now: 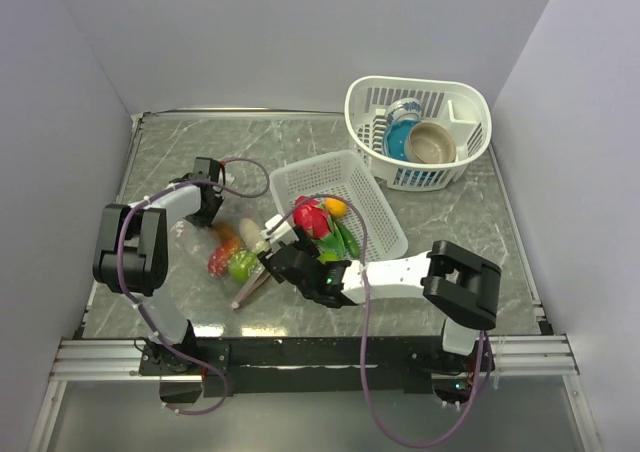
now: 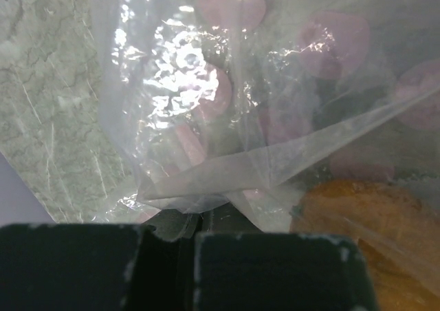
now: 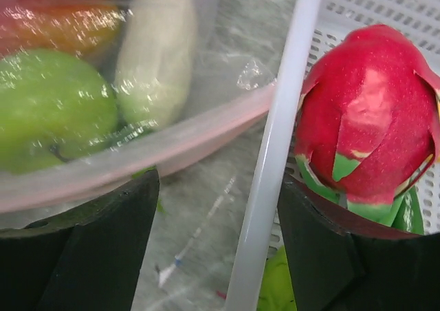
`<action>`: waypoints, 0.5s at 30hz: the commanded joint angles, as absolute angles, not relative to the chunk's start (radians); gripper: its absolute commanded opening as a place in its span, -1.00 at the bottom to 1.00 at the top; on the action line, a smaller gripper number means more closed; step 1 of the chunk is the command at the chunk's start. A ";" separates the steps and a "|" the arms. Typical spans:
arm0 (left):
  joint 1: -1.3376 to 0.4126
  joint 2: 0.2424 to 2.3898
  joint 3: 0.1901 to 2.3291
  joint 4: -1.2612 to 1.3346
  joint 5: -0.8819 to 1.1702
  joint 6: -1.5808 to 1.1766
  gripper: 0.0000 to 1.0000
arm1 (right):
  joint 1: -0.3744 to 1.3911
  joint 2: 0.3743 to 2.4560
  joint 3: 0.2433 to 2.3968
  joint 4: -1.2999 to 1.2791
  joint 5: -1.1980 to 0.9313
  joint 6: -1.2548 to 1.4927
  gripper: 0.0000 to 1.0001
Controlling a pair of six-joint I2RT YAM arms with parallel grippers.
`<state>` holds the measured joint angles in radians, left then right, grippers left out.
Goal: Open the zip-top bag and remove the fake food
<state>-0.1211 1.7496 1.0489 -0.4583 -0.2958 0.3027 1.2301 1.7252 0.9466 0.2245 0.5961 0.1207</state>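
Observation:
The clear zip-top bag (image 1: 222,249) lies left of centre with a red (image 1: 217,261), a green (image 1: 242,265) and a pale piece of fake food inside. My left gripper (image 1: 208,205) is shut on the bag's far corner; in the left wrist view the plastic (image 2: 206,180) is pinched at the jaws (image 2: 192,230), with an orange piece (image 2: 357,215) inside. My right gripper (image 1: 272,255) is open and empty. In the right wrist view it (image 3: 216,249) straddles the low basket's rim (image 3: 275,153), between the pink zip strip (image 3: 137,161) and a red-pink dragon fruit (image 3: 364,132).
A low white perforated basket (image 1: 375,197) at centre holds the dragon fruit (image 1: 312,217), an orange piece (image 1: 335,207) and green pieces (image 1: 347,240). A taller white basket (image 1: 455,167) at back right holds a blue cup (image 1: 400,137) and a tan bowl (image 1: 432,144). Walls stand close on both sides.

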 commanded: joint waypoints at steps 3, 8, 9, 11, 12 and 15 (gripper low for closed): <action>-0.121 1.758 1.034 -0.422 -0.304 0.318 -0.98 | 1.243 1.808 1.058 0.241 0.525 0.133 0.68; -0.121 1.747 1.029 -0.423 -0.298 0.322 -0.98 | 1.276 1.802 1.061 0.227 0.652 0.152 0.69; -0.121 1.741 1.023 -0.422 -0.298 0.327 -0.98 | 1.272 1.804 1.066 0.212 0.669 0.161 0.65; -0.121 1.738 1.016 -0.419 -0.298 0.330 -0.98 | 1.256 1.821 1.095 0.129 0.687 0.192 0.60; -0.121 1.733 1.015 -0.419 -0.298 0.331 -0.98 | 1.240 1.824 1.095 0.112 0.692 0.219 0.55; -0.121 1.721 1.011 -0.420 -0.293 0.333 -0.98 | 1.203 1.816 1.075 0.052 0.693 0.294 0.47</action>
<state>-0.1211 1.7523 1.0210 -0.4286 -0.2977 0.3233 1.2526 1.8076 1.0618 0.1570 0.6434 0.1722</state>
